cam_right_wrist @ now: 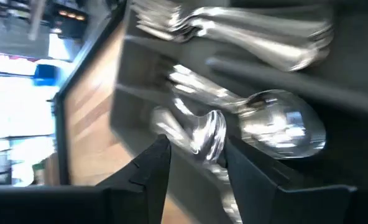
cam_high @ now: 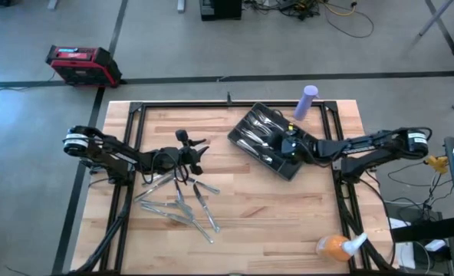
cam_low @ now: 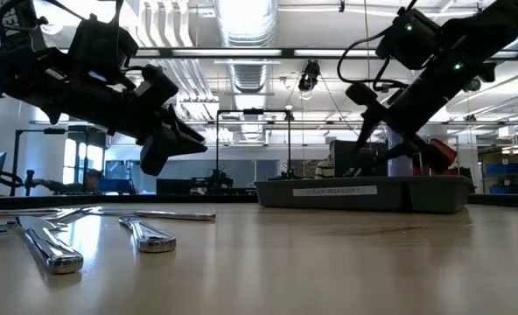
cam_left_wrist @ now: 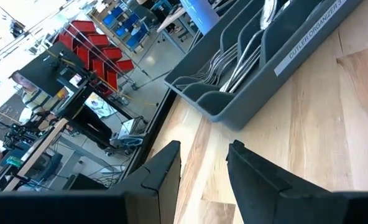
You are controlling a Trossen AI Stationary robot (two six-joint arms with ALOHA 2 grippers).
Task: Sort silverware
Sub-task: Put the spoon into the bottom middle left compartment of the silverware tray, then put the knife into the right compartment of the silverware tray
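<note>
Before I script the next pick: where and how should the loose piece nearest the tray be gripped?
Grip the loose knife-like piece at mid-handle, coming straight down with the left gripper, fingers across its narrow width. It lies flat on the table, slightly apart from the pile, so the fingers have room.

Floor: grey concrete [cam_high: 27, 31], crossed by dark tape lines [cam_high: 350, 75].
Cables: black and yellow cords [cam_high: 342, 14] lie tangled on the floor at the far edge of the high view.
Case: a red and black case [cam_high: 80, 64] sits on the floor beyond the table's far left corner.
Ceiling: open, with white ducts [cam_low: 246, 35] and long strip lights [cam_low: 241, 52], seen in the low view.
Windows: bright panes [cam_low: 75, 162] at the left of the low view.
Furniture: red bins on a rack and blue bins on shelves [cam_left_wrist: 131, 18] in the left wrist view; dark desks [cam_left_wrist: 59, 134] nearer.
</note>
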